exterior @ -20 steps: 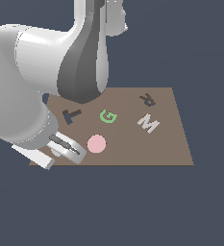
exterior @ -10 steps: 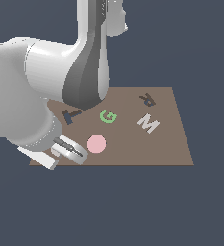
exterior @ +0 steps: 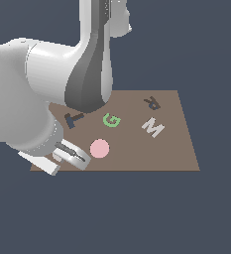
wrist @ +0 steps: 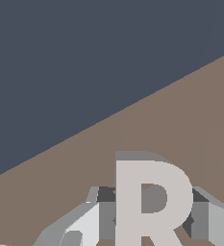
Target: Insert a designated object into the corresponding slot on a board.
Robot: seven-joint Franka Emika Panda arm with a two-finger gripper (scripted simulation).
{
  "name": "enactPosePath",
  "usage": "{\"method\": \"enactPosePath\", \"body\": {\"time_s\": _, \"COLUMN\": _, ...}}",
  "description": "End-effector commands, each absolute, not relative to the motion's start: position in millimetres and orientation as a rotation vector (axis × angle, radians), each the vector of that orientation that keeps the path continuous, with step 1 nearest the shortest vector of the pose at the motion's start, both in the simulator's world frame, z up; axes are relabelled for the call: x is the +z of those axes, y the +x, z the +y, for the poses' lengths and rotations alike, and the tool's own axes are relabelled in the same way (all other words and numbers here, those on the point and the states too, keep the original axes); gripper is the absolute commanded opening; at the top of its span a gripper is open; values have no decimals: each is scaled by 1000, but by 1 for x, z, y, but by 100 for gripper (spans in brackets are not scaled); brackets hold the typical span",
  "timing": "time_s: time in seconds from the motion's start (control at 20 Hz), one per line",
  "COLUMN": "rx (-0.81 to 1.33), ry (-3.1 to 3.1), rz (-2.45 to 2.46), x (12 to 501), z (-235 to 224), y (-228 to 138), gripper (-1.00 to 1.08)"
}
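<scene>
The gripper [wrist: 152,226] is sitting clamped on the R block [wrist: 149,202], over the board's [exterior: 176,149] seven o'clock corner.

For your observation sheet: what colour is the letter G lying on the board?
Green, outlined letter G on the brown board; clearest in the exterior view.

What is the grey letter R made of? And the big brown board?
The light-grey R-shaped block looks like matte plastic: flat even colour, crisp edges, no shine. The large brown rectangular board could be wood or card: plain dull brown, no grain. Being rendered, neither is certain.
</scene>
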State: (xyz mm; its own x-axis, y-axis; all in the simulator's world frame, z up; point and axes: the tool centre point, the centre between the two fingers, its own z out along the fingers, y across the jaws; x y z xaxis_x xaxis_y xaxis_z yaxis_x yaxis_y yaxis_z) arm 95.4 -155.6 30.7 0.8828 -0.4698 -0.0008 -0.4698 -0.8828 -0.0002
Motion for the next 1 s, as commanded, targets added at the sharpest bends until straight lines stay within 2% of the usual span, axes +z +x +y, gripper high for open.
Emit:
{"method": "enactPosePath", "body": {"time_s": 0.0, "rx": 0, "ry": -3048, "rz": 761, "x": 34, "z": -156, "y": 96, "gripper": -100}}
{"method": "enactPosePath", "body": {"time_s": 0.45, "rx": 1, "ry": -3064, "rz": 692, "x": 33, "z": -139, "y": 94, "gripper": -100}}
{"method": "enactPosePath", "body": {"time_s": 0.95, "rx": 1, "ry": -3118, "rz": 382, "x": 35, "z": -64, "y": 77, "gripper": -100}}
